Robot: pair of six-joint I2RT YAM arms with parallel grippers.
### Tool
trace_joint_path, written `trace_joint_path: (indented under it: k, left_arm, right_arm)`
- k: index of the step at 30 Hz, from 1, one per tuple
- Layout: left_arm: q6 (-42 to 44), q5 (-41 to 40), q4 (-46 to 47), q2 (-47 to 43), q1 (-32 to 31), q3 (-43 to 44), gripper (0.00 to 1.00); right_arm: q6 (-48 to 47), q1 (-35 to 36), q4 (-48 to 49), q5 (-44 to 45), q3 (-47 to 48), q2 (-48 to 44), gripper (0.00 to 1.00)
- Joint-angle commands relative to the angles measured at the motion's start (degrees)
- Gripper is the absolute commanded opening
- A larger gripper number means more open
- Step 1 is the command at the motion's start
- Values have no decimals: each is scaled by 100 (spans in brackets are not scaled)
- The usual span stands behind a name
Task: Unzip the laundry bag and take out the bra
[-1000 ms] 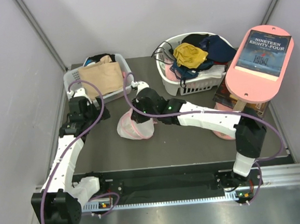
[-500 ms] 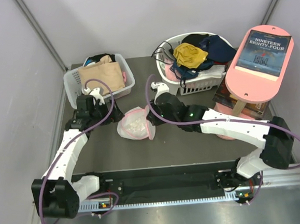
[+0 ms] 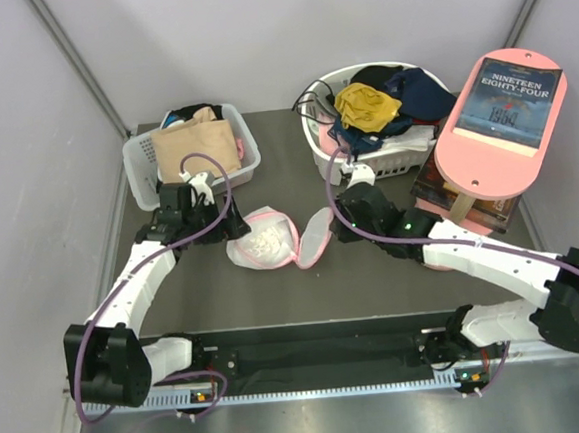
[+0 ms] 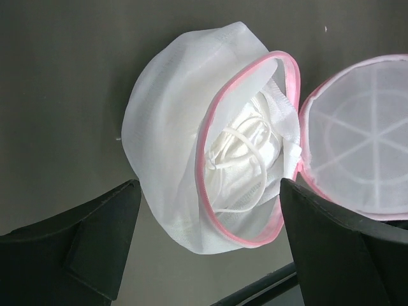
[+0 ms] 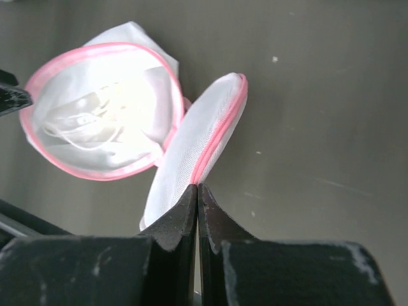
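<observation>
Far-left corner of the table (image 3: 376,290): you have a white slotted basket (image 3: 137,158) with a beige-tan garment (image 3: 196,146) piled in it. Just in front of it sits your left gripper (image 3: 232,225), aimed right at the laundry bag (image 3: 262,243). Left wrist view: its fingers (image 4: 95,236) are spread wide, one on each side of the pouch, gripping nothing. Can't tell whether they touch the mesh.

The bag lies on the table left of centre, nearer the near edge than the far one. It is unzipped, mouth gaping, pink rim (image 4: 210,118) standing open. The bra (image 4: 245,150) is inside it: white-cream, bunched up, thin straps looped on top, visible through the opening. The bag's round mesh lid (image 3: 314,237) hangs out to the right, joined to the body, tilted up on edge.

Your right gripper (image 5: 197,189) has that lid: fingers pinched fully together on its pink edge, mesh flap rising away from the tips. The right arm reaches in from the near-right corner across the middle.

Behind it, toward the far edge right of centre, is a round white basket (image 3: 376,170) heaped with dark clothes and a mustard-yellow cloth (image 3: 366,105). Far-right corner: a pink oval board (image 3: 460,158) propped up with a book (image 3: 506,104) on it, "Nineteen Eighty-Four" on the cover.
</observation>
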Motion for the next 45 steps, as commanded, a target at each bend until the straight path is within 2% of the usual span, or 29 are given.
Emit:
trace_joint_path:
  k: [1,6,7,8,10,11,14,17,24,33,40,45]
  left_arm:
    - [114,109,196,17,-49,101,94]
    - [114,-14,144,17,-49,110,94]
    - [114,-49,109,9,-49,110,94]
    - [123,-85,100,0,-49,110,94]
    - [123,-198,73,-1,-49,110,94]
    - [131,-217,56,-18,-49,110,94]
    - [131,-234,56,-27,-58,127,94]
    - [131,-191,47,-36,-49,127,94]
    - [105,-15,64,26,-58,136,93]
    - [131,12,64,87,-120,136,92]
    - [140,12,73,272,-173,180,88]
    - [149,47,3,448,-208,232,79]
  right_arm:
    - [77,-262,-159,255,-198,-562,0]
    - [16,-508,-475,440,-251,-791,3]
    - [-1,-526,-650,492,-225,-861,7]
    - [-10,-552,-739,615,-181,-888,18]
    - [-45,-579,-967,721,-128,-976,31]
    - [-54,-596,-1029,817,-41,-1011,42]
    - [-72,-596,-1214,967,83,-1099,54]
    - [-124,-605,-1075,811,110,-1169,60]
    - [-362,-465,216,-438,206,-450,60]
    - [-617,186,1166,-1422,1410,1675,57]
    - [-582,256,1457,-2082,2007,2750,55]
    - [-494,265,1466,-2285,2114,3145,55]
